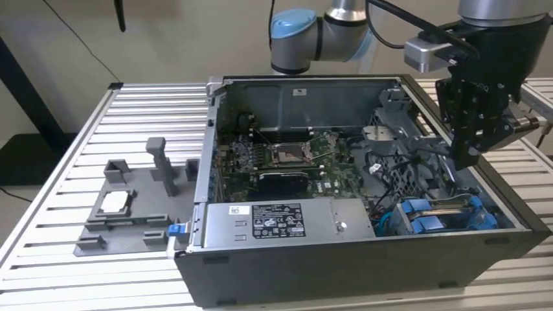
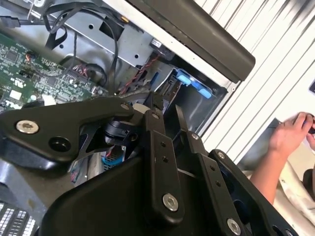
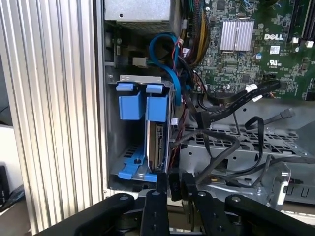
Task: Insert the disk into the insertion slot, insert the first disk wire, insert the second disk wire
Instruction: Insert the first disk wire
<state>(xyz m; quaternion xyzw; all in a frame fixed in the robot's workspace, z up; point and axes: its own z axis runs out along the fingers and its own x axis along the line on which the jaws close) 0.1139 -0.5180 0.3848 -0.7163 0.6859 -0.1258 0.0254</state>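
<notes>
Gripper [image 3: 175,184] fingers [image 3: 161,189] sit closest to the lens in the first wrist view, drawn nearly together and clamped on a small black plug [image 3: 174,181]. Just past the fingertips the disk [image 3: 158,145] stands on edge inside the slot [image 3: 140,77], its bare connector end facing the plug. Whether plug and disk touch cannot be told. Two blue tabs [image 3: 133,105] sit side by side at the far end of the slot.

Black cables [image 3: 221,147] loop over perforated sheet metal right beside the slot and crowd the jaws' side. A blue cable [image 3: 165,54] and thin red wires [image 3: 184,83] run down behind the slot toward the motherboard [image 3: 246,64].

In the exterior view the gripper [image 1: 465,162] hangs inside the open case [image 1: 346,272], near its wall on the exterior view's right, above the blue-framed disk [image 1: 432,217]. A power supply [image 1: 285,220] lies along the near wall. On the exterior view's left a grey tray [image 1: 121,223] with a chip [image 1: 116,202] rests on the slatted table [image 1: 52,259], well apart. The second wrist view shows a person's hand [image 2: 290,130] beyond the table.
</notes>
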